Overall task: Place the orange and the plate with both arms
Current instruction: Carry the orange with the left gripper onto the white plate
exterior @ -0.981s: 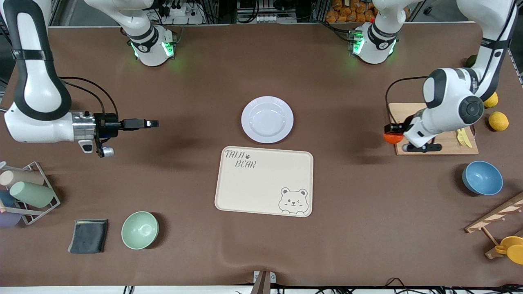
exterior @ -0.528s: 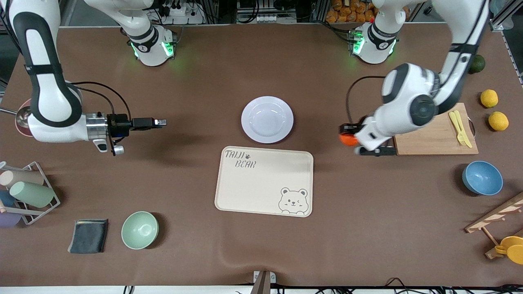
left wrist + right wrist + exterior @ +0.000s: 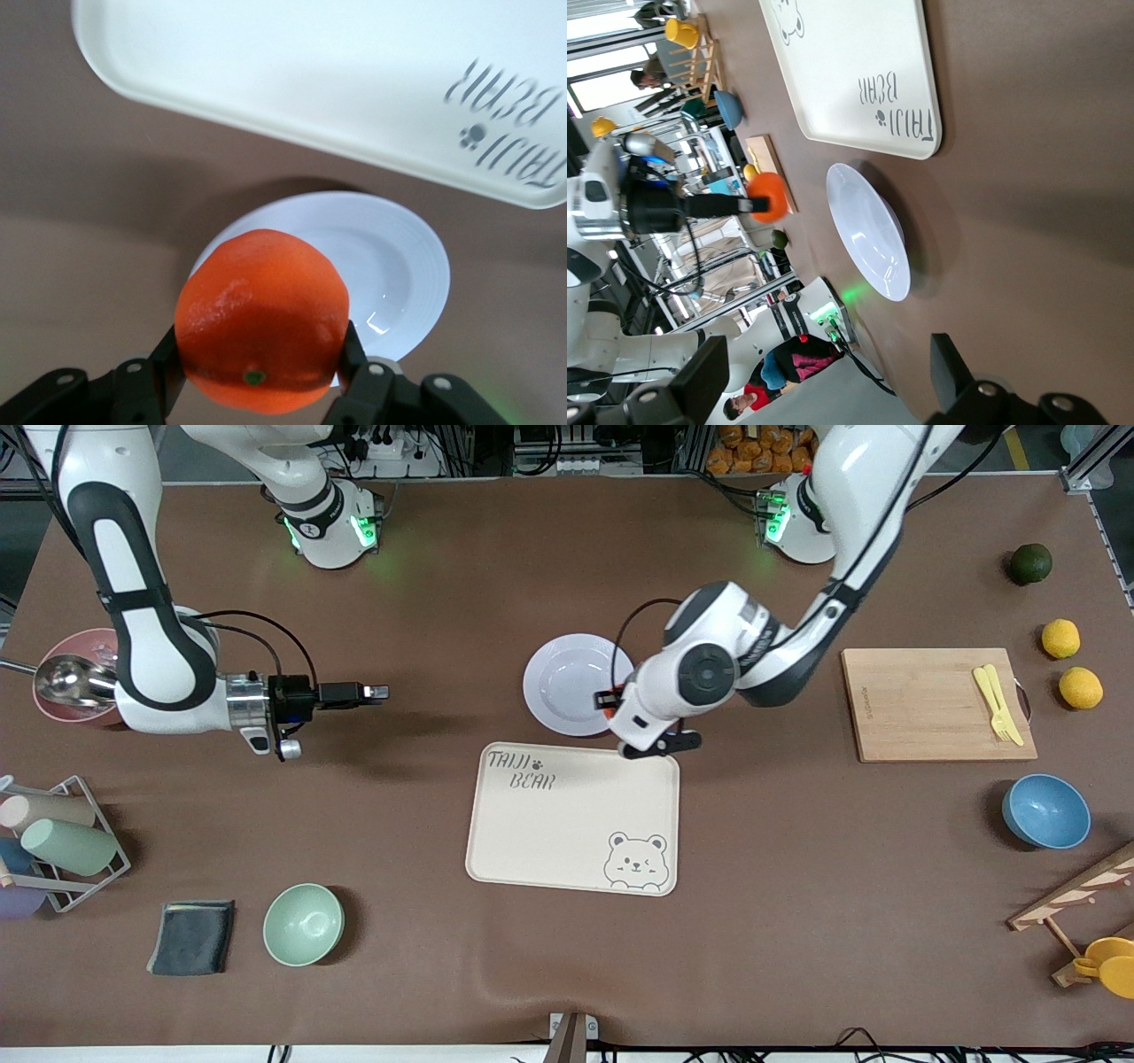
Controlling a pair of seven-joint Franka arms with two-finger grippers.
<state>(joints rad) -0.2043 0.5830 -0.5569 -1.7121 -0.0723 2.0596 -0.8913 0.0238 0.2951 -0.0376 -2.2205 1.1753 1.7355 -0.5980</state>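
The pale lavender-white plate (image 3: 567,682) lies mid-table, just farther from the front camera than the cream bear tray (image 3: 532,841). My left gripper (image 3: 608,701) is shut on the orange (image 3: 261,319) and holds it in the air over the plate's rim at the left arm's end. In the front view the wrist hides most of the orange (image 3: 604,701). The plate (image 3: 399,266) and tray (image 3: 266,53) show under it in the left wrist view. My right gripper (image 3: 379,691) is open and empty, above the table toward the right arm's end, pointing at the plate (image 3: 868,230). The right wrist view shows the held orange (image 3: 767,197).
A wooden cutting board (image 3: 921,704) with a yellow fork, two lemons (image 3: 1081,687), a dark green fruit (image 3: 1030,563) and a blue bowl (image 3: 1045,810) lie at the left arm's end. A green bowl (image 3: 303,924), grey cloth (image 3: 191,936) and cup rack (image 3: 53,841) lie at the right arm's end.
My left gripper has carried the orange from the cutting board's edge across to the plate's rim. My right gripper has moved a little toward the plate.
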